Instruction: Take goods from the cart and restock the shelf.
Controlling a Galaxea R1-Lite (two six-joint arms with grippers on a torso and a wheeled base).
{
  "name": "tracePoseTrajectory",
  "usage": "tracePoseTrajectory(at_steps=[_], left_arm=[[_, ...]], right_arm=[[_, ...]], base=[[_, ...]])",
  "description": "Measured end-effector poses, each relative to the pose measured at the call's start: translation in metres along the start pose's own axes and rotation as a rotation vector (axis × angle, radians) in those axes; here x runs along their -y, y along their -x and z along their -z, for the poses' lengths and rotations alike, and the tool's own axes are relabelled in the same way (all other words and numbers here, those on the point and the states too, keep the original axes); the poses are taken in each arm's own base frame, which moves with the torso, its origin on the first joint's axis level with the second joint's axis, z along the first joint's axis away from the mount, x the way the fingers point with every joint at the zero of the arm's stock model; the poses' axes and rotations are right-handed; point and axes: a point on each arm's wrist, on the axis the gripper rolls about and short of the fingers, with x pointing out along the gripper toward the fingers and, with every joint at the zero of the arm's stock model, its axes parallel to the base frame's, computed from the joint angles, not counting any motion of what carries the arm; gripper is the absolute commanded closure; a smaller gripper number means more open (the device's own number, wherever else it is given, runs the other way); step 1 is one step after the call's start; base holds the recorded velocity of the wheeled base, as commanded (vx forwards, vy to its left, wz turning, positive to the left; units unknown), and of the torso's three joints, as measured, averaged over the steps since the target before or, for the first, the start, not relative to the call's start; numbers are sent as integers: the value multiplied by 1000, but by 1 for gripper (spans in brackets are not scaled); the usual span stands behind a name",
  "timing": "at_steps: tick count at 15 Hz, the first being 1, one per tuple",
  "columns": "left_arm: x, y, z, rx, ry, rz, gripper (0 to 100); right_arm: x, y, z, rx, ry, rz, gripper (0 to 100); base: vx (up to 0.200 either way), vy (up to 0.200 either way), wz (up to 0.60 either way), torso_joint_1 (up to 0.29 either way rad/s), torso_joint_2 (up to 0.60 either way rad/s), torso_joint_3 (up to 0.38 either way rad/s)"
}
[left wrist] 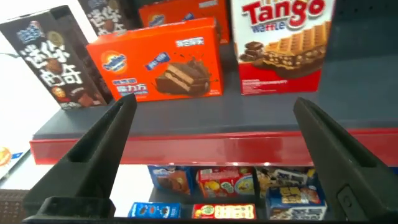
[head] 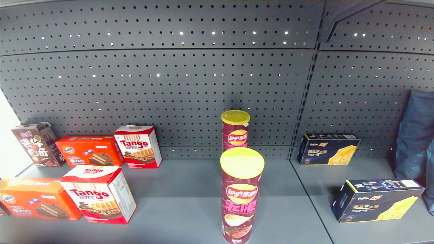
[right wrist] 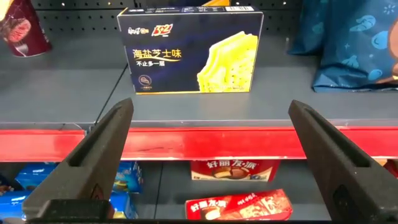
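My left fingers and right fingers spread, empty, facing shelf edge; probably ready for next cart pick.

Print on snack boxes, canisters

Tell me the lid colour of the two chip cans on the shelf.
Yellow on both, front lid and rear lid; clearest in the head view.

Covered and cropped goods
The front chip can hides the rear can's lower part; the orange box and the blue bag run off the side edges.
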Motion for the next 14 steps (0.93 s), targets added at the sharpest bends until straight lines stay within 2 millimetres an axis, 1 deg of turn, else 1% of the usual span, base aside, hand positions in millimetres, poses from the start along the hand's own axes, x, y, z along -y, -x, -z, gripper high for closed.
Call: tracePoseTrajectory(at_steps=[4,8,9,10,12,14], left_arm=[[4,0,1,37,0,263,0],[7,2,2,7,14,514,0],[8,1,1,-22,18,526,0],[9,-1,0,-55,28,502,0],[11,-5,-2,-126,63,399,0],[12,-6,-2,-158,82,306,0]], right_arm=[[0,0,0,4,0,0,0],[0,0,0,5,0,0,0],[0,0,0,5,0,0,0],[0,0,0,6,0,0,0],[0,0,0,5,0,0,0],[0,0,0,6,0,0,0]], base=[[0,0,0,0,0,0],[0,0,0,0,0,0],[0,0,0,0,0,0],[0,0,0,0,0,0],[0,0,0,0,0,0],[0,0,0,0,0,0]])
